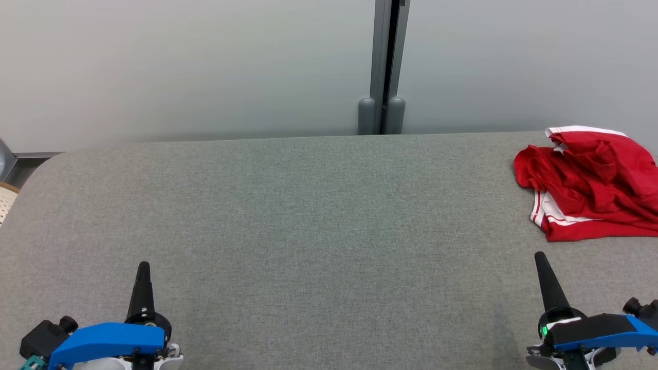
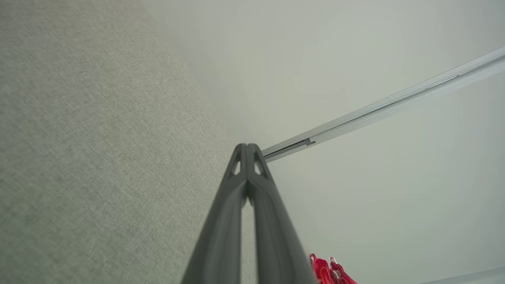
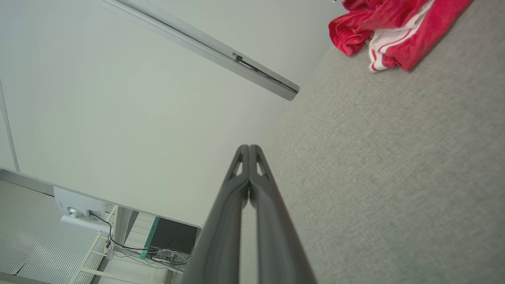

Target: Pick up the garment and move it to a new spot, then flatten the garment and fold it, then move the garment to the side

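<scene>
Red garment point(image 1: 591, 185) lies crumpled at table point(image 1: 308, 216) far right; left gripper point(image 1: 143, 267) and right gripper point(image 1: 540, 257) both closed, empty

A wide surface point(image 1: 308, 216) covered in grey woven fabric, rounded at its far left corner, stands against a pale grey wall point(image 1: 180, 67) of smooth panels. A darker grey vertical post point(image 1: 386, 67) divides the panels. The light is soft and even. The right wrist view shows a dark box point(image 3: 173, 236) and a white device point(image 3: 79, 203) beyond the wall.
</scene>
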{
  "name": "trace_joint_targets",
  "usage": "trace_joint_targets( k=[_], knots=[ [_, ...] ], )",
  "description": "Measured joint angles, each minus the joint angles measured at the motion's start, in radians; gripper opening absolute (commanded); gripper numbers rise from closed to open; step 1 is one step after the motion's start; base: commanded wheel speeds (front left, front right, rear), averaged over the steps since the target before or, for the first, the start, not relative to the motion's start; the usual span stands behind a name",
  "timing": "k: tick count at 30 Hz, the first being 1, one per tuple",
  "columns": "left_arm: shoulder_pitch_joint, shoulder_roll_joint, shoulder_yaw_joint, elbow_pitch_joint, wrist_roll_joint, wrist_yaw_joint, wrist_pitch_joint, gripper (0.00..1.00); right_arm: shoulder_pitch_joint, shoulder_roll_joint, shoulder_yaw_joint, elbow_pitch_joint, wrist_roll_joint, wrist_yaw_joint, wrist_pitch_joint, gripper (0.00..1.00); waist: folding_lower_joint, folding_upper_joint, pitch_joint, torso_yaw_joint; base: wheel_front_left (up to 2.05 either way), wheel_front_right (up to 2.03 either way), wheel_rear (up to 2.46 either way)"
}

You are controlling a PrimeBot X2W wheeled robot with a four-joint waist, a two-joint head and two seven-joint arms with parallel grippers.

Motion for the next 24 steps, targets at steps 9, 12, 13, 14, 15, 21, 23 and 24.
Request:
trace_joint_targets(
  k=[9, 12, 13, 14, 15, 21, 23, 24],
  knots=[
    [-0.011, 0.0, 0.005, -0.004, -0.095, -0.001, 0.025, 0.0, -0.007, 0.0, -0.008, 0.001, 0.087, 0.0, 0.021, 0.0, 0.0, -0.0001, 0.0, -0.001, 0.0, 0.0, 0.0],
    [-0.012, 0.0, 0.007, -0.004, -0.123, -0.003, 0.031, 0.0, -0.011, 0.0, -0.011, 0.001, 0.115, 0.0, 0.028, 0.0, 0.0, 0.0, 0.0, -0.001, 0.0, 0.0, 0.0],
    [-0.013, 0.0, 0.008, -0.005, -0.133, -0.005, 0.034, 0.0, -0.012, 0.0, -0.012, 0.001, 0.126, 0.0, 0.031, 0.0, 0.0, 0.0, 0.0, -0.001, 0.0, 0.0, 0.0],
    [-0.015, 0.0, 0.008, -0.005, -0.144, -0.005, 0.035, 0.0, -0.013, 0.0, -0.012, 0.001, 0.134, 0.0, 0.032, 0.0, 0.0, 0.0, 0.0, -0.002, 0.0, 0.0, 0.0],
    [-0.016, 0.001, 0.009, -0.006, -0.154, -0.005, 0.038, 0.0, -0.014, 0.0, -0.013, 0.001, 0.143, 0.0, 0.036, 0.0, 0.0, 0.0, 0.0, -0.002, 0.0, 0.0, 0.0],
    [-0.022, 0.001, 0.012, -0.008, -0.21, -0.006, 0.051, 0.0, -0.018, 0.0, -0.019, 0.002, 0.196, 0.0, 0.049, 0.0, 0.0, 0.0, 0.0, -0.002, 0.0, 0.0, 0.0],
    [-0.024, 0.001, 0.013, -0.009, -0.227, -0.006, 0.056, 0.0, -0.022, 0.0, -0.021, 0.002, 0.212, 0.0, 0.055, 0.0, 0.0, -0.0001, 0.0, -0.003, 0.0, 0.0, 0.0],
    [-0.026, 0.001, 0.013, -0.009, -0.236, -0.006, 0.059, 0.0, -0.023, 0.0, -0.021, 0.002, 0.22, 0.0, 0.056, 0.0, 0.0, 0.0, 0.0, -0.003, 0.0, 0.0, 0.0]
  ],
)
